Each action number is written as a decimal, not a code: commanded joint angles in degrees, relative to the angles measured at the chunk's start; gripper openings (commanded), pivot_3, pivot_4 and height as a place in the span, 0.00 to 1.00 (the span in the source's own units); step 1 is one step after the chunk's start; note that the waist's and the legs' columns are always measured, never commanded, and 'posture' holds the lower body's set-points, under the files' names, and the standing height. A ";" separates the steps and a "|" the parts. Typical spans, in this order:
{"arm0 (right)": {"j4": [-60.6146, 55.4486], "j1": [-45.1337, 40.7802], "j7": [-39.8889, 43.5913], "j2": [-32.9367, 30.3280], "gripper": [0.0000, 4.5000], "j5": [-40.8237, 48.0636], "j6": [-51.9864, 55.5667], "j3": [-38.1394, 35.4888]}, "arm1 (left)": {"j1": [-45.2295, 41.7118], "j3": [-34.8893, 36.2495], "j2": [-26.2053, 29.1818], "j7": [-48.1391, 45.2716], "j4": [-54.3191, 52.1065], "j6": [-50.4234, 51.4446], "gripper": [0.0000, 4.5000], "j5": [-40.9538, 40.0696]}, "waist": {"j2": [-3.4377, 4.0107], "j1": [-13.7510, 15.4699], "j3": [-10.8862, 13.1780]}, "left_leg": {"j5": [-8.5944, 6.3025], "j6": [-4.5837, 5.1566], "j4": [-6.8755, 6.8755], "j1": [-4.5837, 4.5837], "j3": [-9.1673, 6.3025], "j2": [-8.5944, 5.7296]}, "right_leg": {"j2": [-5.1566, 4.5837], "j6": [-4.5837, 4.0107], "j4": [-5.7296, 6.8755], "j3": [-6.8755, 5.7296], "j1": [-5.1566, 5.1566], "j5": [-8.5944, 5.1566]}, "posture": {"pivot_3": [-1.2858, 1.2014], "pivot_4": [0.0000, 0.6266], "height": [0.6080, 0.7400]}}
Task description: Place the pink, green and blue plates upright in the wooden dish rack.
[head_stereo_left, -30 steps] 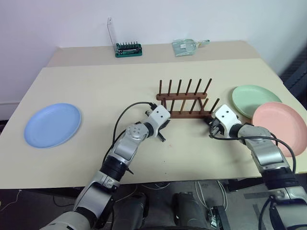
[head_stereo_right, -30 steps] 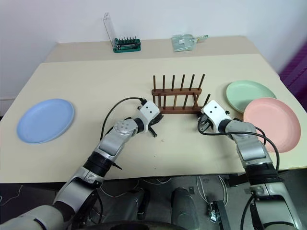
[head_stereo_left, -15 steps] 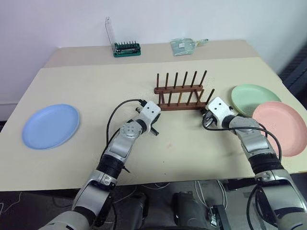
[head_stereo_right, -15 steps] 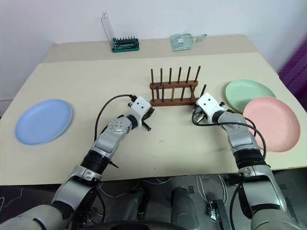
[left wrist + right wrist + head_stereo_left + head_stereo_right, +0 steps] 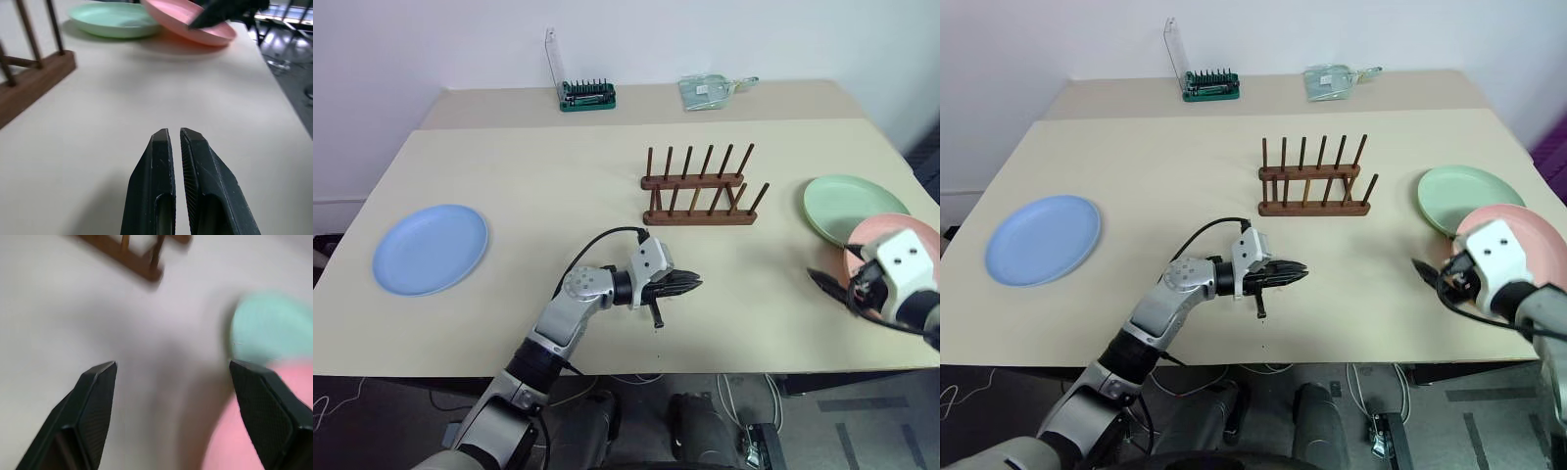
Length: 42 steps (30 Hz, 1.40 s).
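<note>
The wooden dish rack (image 5: 698, 191) stands bare at mid-table. Far left lies the blue plate (image 5: 431, 248), flat. At the right edge the green plate (image 5: 847, 204) lies flat, with the pink plate (image 5: 886, 233) overlapping its near rim. My left gripper (image 5: 695, 284) is shut and holds nothing; it lies low over the table in front of the rack, pointing right towards the plates. My right gripper (image 5: 173, 367) is wide open beside the pink plate's near-left rim, with nothing between its fingers (image 5: 98, 382). My right hand hides part of the pink plate.
A green tray of small dark bits (image 5: 587, 95) with an upright clear lid and a clear plastic bag (image 5: 710, 90) sit on the back table. Bare tabletop (image 5: 558, 176) lies between the blue plate and the rack. The table's front edge is near both arms.
Both grippers have pulled back from the rack's ends. The right one swung right to the pink plate and opened wide. The left one turned to point right and stayed shut.
</note>
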 commanded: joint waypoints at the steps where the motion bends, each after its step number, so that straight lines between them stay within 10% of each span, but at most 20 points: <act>1: -3.84 0.25 -3.40 -0.10 0.82 -1.85 0.84 -2.47 | -1.31 0.16 -0.81 -0.81 0.28 -1.94 0.07 -0.72 | 0.01 -0.06 -0.01 | 0.01 0.01 0.04 0.00 0.03 0.01 | 0.00 0.01 0.00 0.02 0.00 0.00 | 0.52 0.24 1.00; 8: 4.17 -3.93 -10.29 0.32 0.77 -9.27 0.27 4.96 | -0.72 0.69 -0.99 -0.07 -0.15 -2.11 0.07 -0.40 | -0.01 0.18 0.00 | 0.02 0.03 0.01 0.01 0.05 0.01 | 0.02 -0.10 -0.01 0.01 0.00 0.16 | 0.52 0.24 1.00; 16: 9.86 -9.58 -12.57 -1.06 0.01 -14.14 -1.28 12.21 | 2.43 2.15 1.30 2.35 -4.35 -0.12 0.07 -1.10 | 0.01 0.14 -0.01 | 0.02 0.03 -0.02 0.02 0.05 0.02 | 0.03 -0.10 0.00 0.02 -0.02 0.16 | 0.52 0.24 1.00; 27: 5.56 -14.65 -10.22 -7.28 0.01 -16.01 -8.44 8.90 | 3.89 2.52 1.48 3.25 -5.96 0.91 0.07 -1.76 | 0.05 -0.01 -0.01 | 0.02 0.02 -0.02 0.02 0.06 -0.01 | 0.04 -0.08 0.00 0.02 -0.02 0.16 | 0.52 0.24 1.00; 34: 1.33 -39.10 -0.83 2.91 0.01 15.40 3.20 8.44 | 0.70 7.42 0.50 6.58 -4.73 -0.04 0.07 -3.29 | -0.13 -1.27 0.07 | 0.03 0.02 -0.04 0.03 0.01 0.12 | 0.07 -0.09 0.00 -0.06 0.00 0.17 | 0.52 0.24 1.00; 42: 23.30 -57.24 1.48 11.89 0.01 31.63 12.47 7.32 | -1.25 16.41 2.84 10.13 -12.56 5.99 0.07 -10.49 | -0.14 -1.18 0.07 | 0.03 0.02 -0.05 -0.02 -0.05 0.02 | 0.06 -0.12 -0.06 -0.08 -0.02 0.20 | 0.52 0.24 1.00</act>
